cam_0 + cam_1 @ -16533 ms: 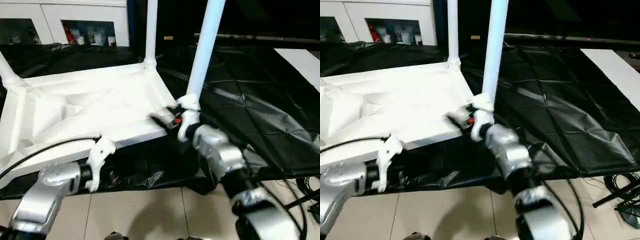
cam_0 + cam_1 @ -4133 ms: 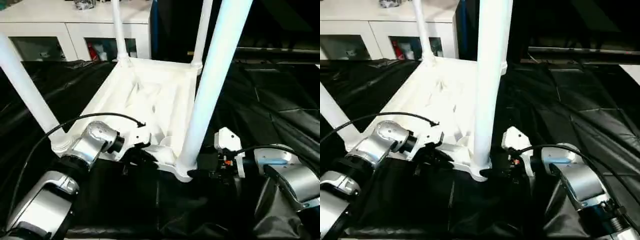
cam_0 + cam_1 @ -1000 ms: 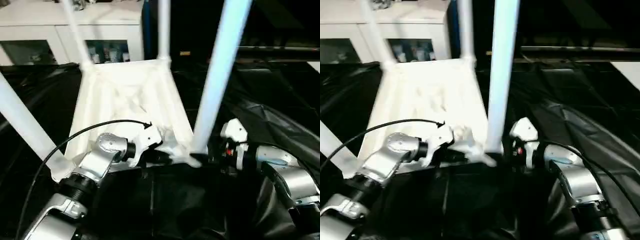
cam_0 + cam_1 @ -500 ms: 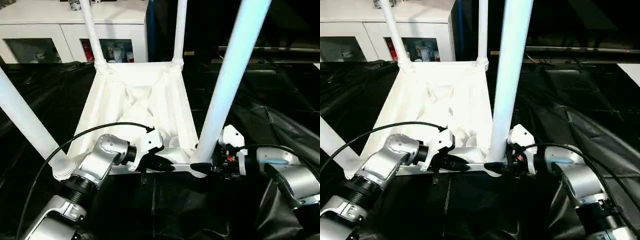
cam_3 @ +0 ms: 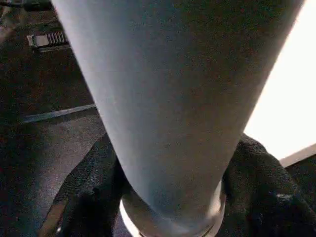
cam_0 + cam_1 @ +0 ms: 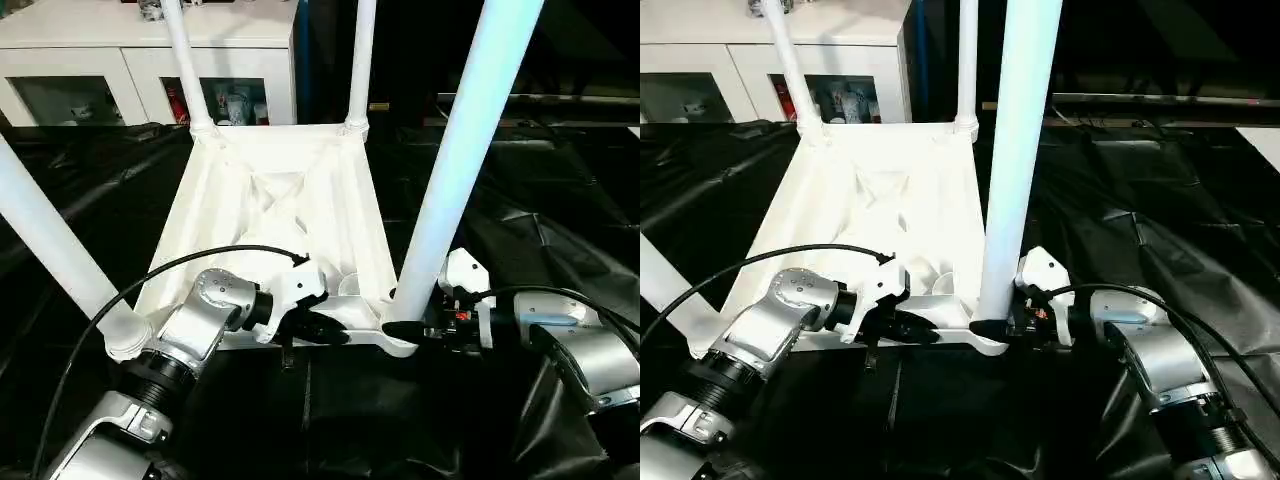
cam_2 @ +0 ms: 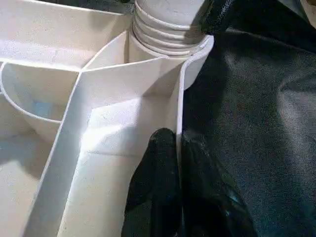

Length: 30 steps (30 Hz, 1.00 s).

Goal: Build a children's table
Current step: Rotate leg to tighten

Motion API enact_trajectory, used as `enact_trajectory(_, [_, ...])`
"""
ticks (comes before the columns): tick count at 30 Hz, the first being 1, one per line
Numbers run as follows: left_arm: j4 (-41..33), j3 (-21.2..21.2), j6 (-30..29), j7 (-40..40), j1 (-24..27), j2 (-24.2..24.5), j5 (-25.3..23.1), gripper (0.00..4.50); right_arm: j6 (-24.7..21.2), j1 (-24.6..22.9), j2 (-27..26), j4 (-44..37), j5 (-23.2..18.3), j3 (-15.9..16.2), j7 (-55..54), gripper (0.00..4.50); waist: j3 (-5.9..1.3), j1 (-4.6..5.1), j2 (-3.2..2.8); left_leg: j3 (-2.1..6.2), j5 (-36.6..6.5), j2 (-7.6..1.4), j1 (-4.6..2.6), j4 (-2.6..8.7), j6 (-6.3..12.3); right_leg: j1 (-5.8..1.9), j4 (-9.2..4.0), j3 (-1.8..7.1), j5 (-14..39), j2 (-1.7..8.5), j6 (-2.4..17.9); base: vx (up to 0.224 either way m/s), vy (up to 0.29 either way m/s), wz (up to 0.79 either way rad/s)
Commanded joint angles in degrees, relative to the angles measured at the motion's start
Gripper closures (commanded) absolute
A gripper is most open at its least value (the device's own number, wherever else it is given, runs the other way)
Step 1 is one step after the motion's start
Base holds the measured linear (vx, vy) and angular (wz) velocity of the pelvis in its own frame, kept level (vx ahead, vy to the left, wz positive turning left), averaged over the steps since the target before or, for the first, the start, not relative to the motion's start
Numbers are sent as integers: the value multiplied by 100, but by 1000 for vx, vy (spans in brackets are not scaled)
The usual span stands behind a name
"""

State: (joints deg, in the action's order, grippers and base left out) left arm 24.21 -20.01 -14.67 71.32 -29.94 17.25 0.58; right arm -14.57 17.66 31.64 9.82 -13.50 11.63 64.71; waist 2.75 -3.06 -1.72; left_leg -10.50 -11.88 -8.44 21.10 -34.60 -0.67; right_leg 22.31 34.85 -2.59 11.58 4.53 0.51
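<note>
While the table top lies upside down, both pincers work its near corner.
Left gripper pinches the rim; right gripper clasps the leg base.

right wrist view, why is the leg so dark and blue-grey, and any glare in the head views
Right wrist view: the near leg sits so close that it is shaded and soft, with a blown-out white patch behind it. Left eye view: the same leg takes a pale blue cast, and the table top glares so its ribs wash out. Left wrist view: the rim is evenly lit and crisp.

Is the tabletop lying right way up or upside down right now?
Upside down: the tabletop shows its ribbed underside facing up, and four legs rise from its corner sockets.
</note>
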Motion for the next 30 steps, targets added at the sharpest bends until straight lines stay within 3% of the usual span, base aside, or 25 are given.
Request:
enact_trajectory(1, [-39,89,88,-54,45,-173,282,450,-111,-153,-182,279,126,91,-237,207,-304,12,188,162,-676,-466,-25,401,618,-239,-435,259,1140,465,1396,0,0,0])
enact_trajectory(3, [167,121,73,-439,-10,-279,124,450,-223,-191,-506,524,4,-186,-777,207,-285,20,167,163,-845,-464,-43,418,536,-216,-472,261,1407,464,1367,0,0,0])
enact_trajectory(5, [425,193,62,-885,-95,-431,-1,450,-257,-198,-771,728,3,-387,-1326,210,-247,86,178,196,-1334,-455,-56,470,260,-203,-543,239,2246,456,1166,-25,0,0])
enact_trajectory(7, [543,238,65,-1085,-135,-509,-37,450,-257,-196,-884,817,21,-462,-1571,212,-236,140,195,205,-1554,-448,-94,464,123,-171,-598,256,2626,464,1048,0,0,0])
enact_trajectory(9, [719,297,67,-1387,-212,-644,-85,450,-290,-172,-1112,968,63,-581,-2045,212,-235,155,162,227,-1664,-454,-90,488,78,-176,-608,261,2755,472,961,0,0,0])
enact_trajectory(10, [719,297,67,-1387,-212,-644,-85,450,-290,-172,-1112,968,63,-581,-2045,212,-219,175,175,217,-1803,-432,-116,482,54,-131,-650,261,2994,467,891,0,0,0])
enact_trajectory(11, [963,357,-25,-1908,-336,-833,-203,450,-266,-94,-1432,1201,182,-740,-2804,213,-216,185,150,236,-1837,-431,-107,491,5,-133,-647,258,3077,474,860,0,0,0])
enact_trajectory(12, [963,357,-25,-1908,-336,-833,-203,450,-266,-94,-1432,1201,182,-740,-2804,214,-216,220,177,254,-1921,-414,-93,501,-61,-140,-670,232,3280,469,749,0,0,0])
enact_trajectory(14, [1352,392,-212,-2841,-590,-1265,-422,450,-175,180,-2052,1622,602,-868,-4304,214,-227,261,149,258,-1954,-422,-111,518,-112,-114,-693,232,3248,459,693,0,0,0])
enact_trajectory(15, [1418,375,-227,-3006,-646,-1363,-471,450,-164,246,-2177,1673,705,-827,-4503,214,-223,314,162,268,-2064,-401,-132,518,-187,-97,-700,207,3311,448,684,0,0,0])
enact_trajectory(16, [1484,345,-213,-3132,-705,-1450,-518,450,-167,308,-2301,1707,802,-763,-4627,214,-241,345,143,295,-2107,-400,-101,525,-186,-137,-708,195,3375,470,644,0,0,0])
enact_trajectory(17, [1512,324,-191,-3162,-730,-1479,-539,450,-171,332,-2351,1712,837,-729,-4643,214,-229,354,138,296,-2147,-407,-88,537,-170,-127,-721,198,3367,470,629,0,0,0])
enact_trajectory(19, [1569,222,-45,-3072,-783,-1448,-617,450,-94,372,-2419,1728,847,-690,-4569,214,-242,357,125,292,-2290,-419,-122,548,-112,-102,-748,216,3205,466,631,0,0,0])
enact_trajectory(22, [1607,198,83,-2894,-795,-1376,-627,450,58,423,-2445,1746,675,-776,-4435,177,-259,370,98,285,-2208,-446,-90,587,-58,-146,-700,220,2499,454,841,0,0,0])
enact_trajectory(25, [1544,156,244,-2461,-741,-1160,-589,450,294,561,-2262,1649,515,-885,-4050,165,-266,359,101,252,-2166,-443,-90,573,8,-163,-678,243,2184,472,1027,0,0,0])
enact_trajectory(30, [1561,127,476,-2063,-719,-967,-510,450,30,548,-1842,1228,293,-841,-3083,119,-282,328,109,211,-1771,-449,-67,545,228,-198,-652,245,1882,455,1174,0,0,0])
